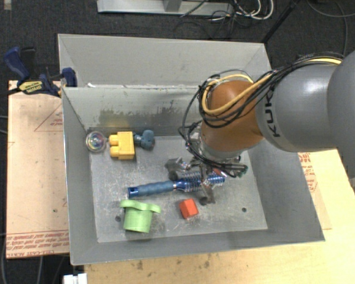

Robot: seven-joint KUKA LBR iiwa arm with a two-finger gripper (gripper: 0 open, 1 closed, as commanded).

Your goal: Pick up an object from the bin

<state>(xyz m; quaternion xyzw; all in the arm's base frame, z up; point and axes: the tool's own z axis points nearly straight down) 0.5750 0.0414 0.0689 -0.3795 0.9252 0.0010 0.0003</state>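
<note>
My gripper (192, 182) is low in the middle of the bin, under the orange wrist cover. Its metal fingers (176, 169) stand on either side of the bristly head of a blue brush (157, 188), whose handle lies flat and points left. A small orange-red block (189, 208) lies just in front of the gripper on the bin floor.
A green cup (137, 216) lies on its side at the front left. By the back wall sit a yellow toy block (122, 145), a grey-blue knob (145, 139) and a shiny clear ball (96, 141). The arm reaches in from the right.
</note>
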